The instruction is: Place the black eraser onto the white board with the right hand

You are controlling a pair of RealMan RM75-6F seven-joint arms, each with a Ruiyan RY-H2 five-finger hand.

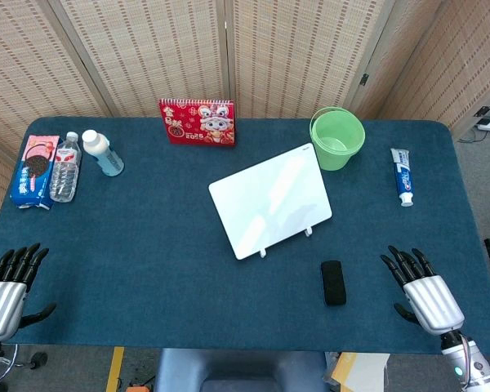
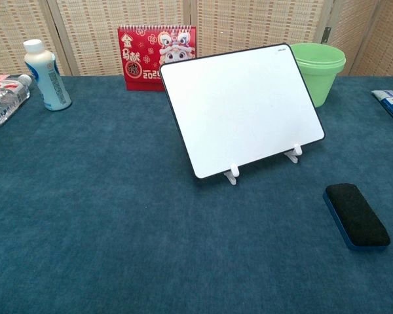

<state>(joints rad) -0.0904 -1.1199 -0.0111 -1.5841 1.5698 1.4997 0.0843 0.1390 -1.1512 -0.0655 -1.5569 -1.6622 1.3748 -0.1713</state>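
Note:
The black eraser (image 1: 333,282) lies flat on the blue table, near the front edge; in the chest view the eraser (image 2: 356,215) shows a blue base. The white board (image 1: 270,200) stands tilted on small white feet at the table's middle, just behind and left of the eraser; the chest view shows the board (image 2: 241,106) leaning back. My right hand (image 1: 422,291) hovers at the front right, open, fingers spread, a short way right of the eraser. My left hand (image 1: 8,287) is open at the front left corner, holding nothing. Neither hand shows in the chest view.
A green bucket (image 1: 337,139) stands behind the board on the right, with a toothpaste tube (image 1: 403,175) further right. A red calendar (image 1: 198,121) stands at the back. Two bottles (image 1: 103,153) and a snack pack (image 1: 34,170) are at the back left.

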